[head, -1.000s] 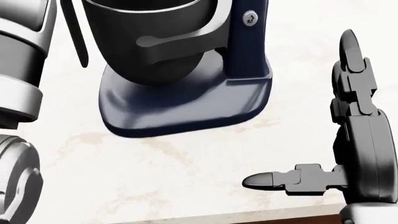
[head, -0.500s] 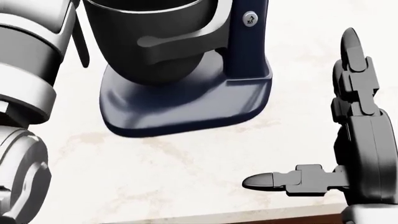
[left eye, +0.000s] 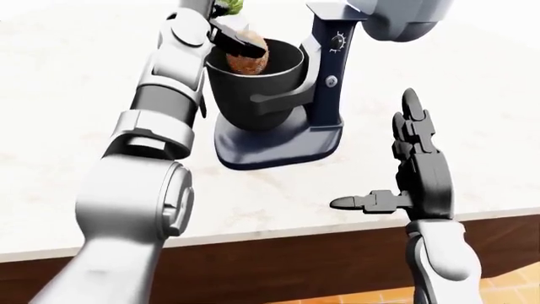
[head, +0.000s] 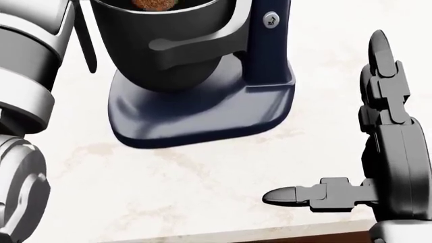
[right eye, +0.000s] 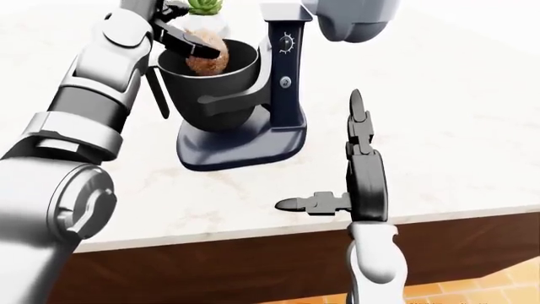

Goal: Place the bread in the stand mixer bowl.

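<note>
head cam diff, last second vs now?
The bread has come into view at the top edge, inside the bowl rim, carried by the left hand. Left arm shifted slightly. Mixer base and open right hand unchanged.

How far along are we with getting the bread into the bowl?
Done: the bread has been picked up and carried over the mixer bowl; it sits at the bowl's mouth. In hand: the left hand fingers look closed on it. The right hand hangs open over the counter, idle. Left: let go so the bread drops in, then pull the arm clear.
</note>
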Controlling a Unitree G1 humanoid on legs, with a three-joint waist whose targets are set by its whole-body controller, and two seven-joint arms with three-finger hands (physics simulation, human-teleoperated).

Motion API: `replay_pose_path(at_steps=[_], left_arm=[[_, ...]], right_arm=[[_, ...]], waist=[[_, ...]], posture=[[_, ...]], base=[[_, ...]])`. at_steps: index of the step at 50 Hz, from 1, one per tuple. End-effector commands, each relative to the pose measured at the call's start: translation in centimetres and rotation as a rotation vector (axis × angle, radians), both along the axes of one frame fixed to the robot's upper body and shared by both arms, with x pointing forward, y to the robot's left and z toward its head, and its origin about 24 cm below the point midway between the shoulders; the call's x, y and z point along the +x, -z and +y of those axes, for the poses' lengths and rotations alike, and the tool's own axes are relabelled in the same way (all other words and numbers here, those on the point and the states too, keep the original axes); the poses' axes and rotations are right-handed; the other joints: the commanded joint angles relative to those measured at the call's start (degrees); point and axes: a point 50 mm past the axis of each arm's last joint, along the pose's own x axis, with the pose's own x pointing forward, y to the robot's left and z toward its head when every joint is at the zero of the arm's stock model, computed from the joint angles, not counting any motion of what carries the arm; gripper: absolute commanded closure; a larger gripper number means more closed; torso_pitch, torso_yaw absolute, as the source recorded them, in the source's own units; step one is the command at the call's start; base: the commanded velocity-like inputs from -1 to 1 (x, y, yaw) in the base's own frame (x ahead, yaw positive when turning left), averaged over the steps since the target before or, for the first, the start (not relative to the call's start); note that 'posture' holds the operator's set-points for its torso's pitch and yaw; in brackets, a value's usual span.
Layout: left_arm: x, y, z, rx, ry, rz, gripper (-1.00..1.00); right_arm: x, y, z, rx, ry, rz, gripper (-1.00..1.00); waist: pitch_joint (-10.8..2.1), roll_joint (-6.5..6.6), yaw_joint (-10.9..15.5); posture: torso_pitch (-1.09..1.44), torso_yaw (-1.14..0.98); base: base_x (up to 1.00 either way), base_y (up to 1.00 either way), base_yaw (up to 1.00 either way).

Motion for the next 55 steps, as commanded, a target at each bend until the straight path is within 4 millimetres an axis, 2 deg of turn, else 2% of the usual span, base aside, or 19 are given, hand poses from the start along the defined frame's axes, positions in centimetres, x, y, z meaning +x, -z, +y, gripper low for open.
replay_pose_path(at_steps=[1,18,32,44,50,55], left_arm=[[-0.9,-3.3,-0.2,-0.005,0.011,-0.120,-1.00],[-1.0,-3.6,0.4,-0.026,0.008,-0.123,-1.00],[-1.8,-4.8,1.6,-0.052,0.016,-0.149,-1.00],[-2.2,-4.9,3.3,-0.065,-0.003,-0.157,-1.00],[-3.2,-5.8,4.4,-0.076,-0.010,-0.177,-1.00],[-3.5,-5.6,5.4,-0.073,-0.026,-0.166,-1.00]], right_arm=[[-0.5,-1.3,0.1,-0.010,-0.002,-0.080,-1.00],[-0.5,-1.3,0.1,-0.013,-0.001,-0.081,-1.00],[-0.5,-1.3,0.1,-0.013,0.000,-0.081,-1.00],[-0.5,-1.3,0.1,-0.011,-0.001,-0.081,-1.00],[-0.5,-1.3,0.1,-0.012,0.000,-0.083,-1.00],[-0.5,-1.3,0.2,-0.013,-0.001,-0.083,-1.00]], waist=[[-1.58,-0.01,0.0],[-1.55,0.05,0.0],[-1.42,0.20,0.0],[-1.38,0.36,-0.1],[-1.28,0.49,-0.1],[-1.15,0.55,-0.2]], posture=[[0.00,0.00],[0.00,0.00],[0.00,0.00],[0.00,0.00],[0.00,0.00],[0.00,0.00]], base=[[0.00,0.00,0.00],[0.00,0.00,0.00],[0.00,0.00,0.00],[0.00,0.00,0.00],[0.00,0.00,0.00],[0.00,0.00,0.00]])
